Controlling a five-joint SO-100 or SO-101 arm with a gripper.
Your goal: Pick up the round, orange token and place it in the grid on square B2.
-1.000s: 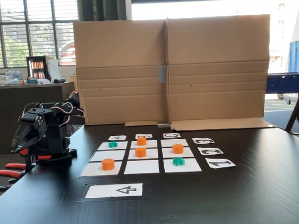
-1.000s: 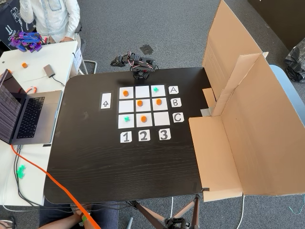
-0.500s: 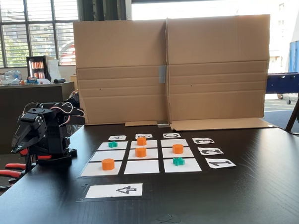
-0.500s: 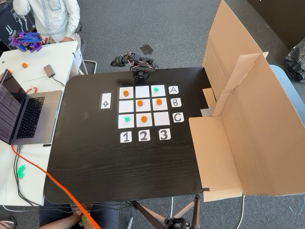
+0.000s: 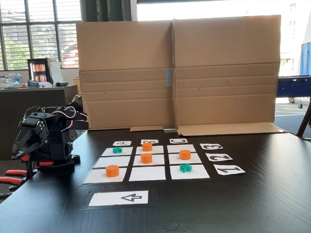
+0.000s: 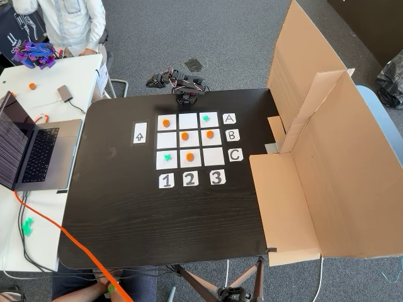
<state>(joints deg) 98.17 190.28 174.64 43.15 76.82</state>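
Note:
The grid [image 5: 146, 173] [image 6: 213, 156] of white paper squares lies on the black table. A round, orange token [image 5: 146, 158] [image 6: 184, 136] stands on square B2 [image 5: 137, 161] [image 6: 179, 139], the centre one. Other orange tokens sit on A1 [image 5: 112, 171], B3 [image 5: 147, 147] and C2 [image 5: 185, 155]. Teal crosses lie on A3 [image 5: 117, 150] and C1 [image 5: 185, 168]. My arm is folded at the table's edge, left of the grid in a fixed view. Its gripper [image 5: 16, 150] points down and away from the grid, looks shut, and holds nothing. From above the arm [image 6: 185, 95] sits just beyond row A.
A tall cardboard wall [image 5: 179, 74] [image 6: 315, 157] stands behind the grid. A white arrow sheet [image 5: 119, 198] lies in front of it. Red-handled pliers [image 5: 11, 177] lie by the arm. A side table holds a laptop [image 6: 31, 151]; a person [image 6: 63, 22] sits beyond it.

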